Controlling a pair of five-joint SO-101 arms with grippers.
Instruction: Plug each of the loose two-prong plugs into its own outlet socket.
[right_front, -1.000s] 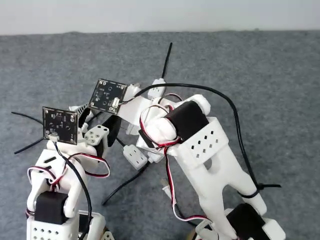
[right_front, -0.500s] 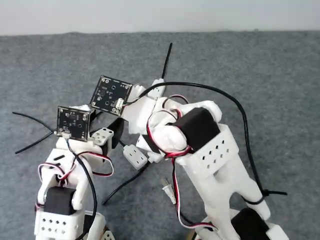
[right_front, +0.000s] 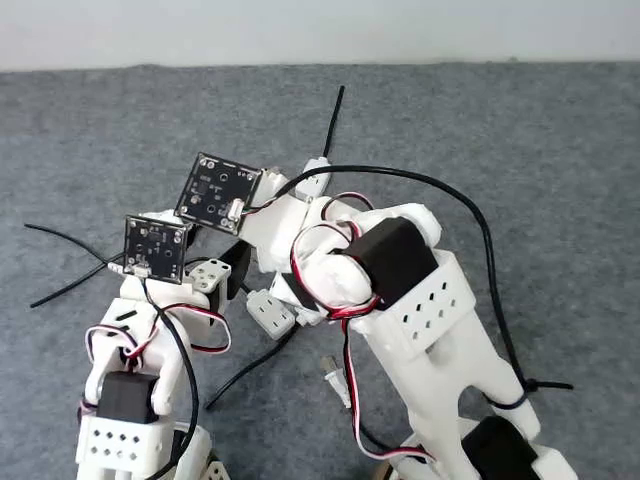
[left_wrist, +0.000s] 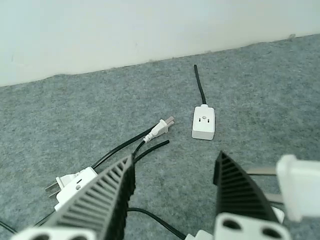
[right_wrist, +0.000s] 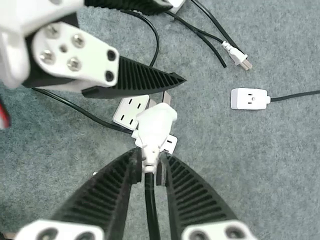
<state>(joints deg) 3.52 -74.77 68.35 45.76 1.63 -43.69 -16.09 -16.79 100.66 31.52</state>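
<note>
My right gripper (right_wrist: 150, 156) is shut on a white two-prong plug (right_wrist: 156, 124), gripping it where the black cord leaves it. The plug's prongs (right_wrist: 167, 96) hang high above a white outlet socket (right_wrist: 131, 111), which lies on the carpet between the arms (right_front: 270, 312). My left gripper (left_wrist: 174, 159) is open with nothing between its black fingers (left_wrist: 107, 192). It stands close beside the held plug (left_wrist: 299, 184). A second outlet socket (left_wrist: 204, 123) lies farther off on its black cord. A loose plug (left_wrist: 162, 127) lies beside it, and another plug (left_wrist: 70, 182) is near the left finger.
Grey carpet covers the table up to a pale wall. Black cords (right_front: 60, 262) trail across the left side. A small white plug (right_front: 333, 378) lies by the right arm's base. The far socket (right_front: 316, 174) sits behind both arms.
The left arm has swung right, closer to the socket and the held plug. The right arm has shifted a little to the right, still holding the plug.
</note>
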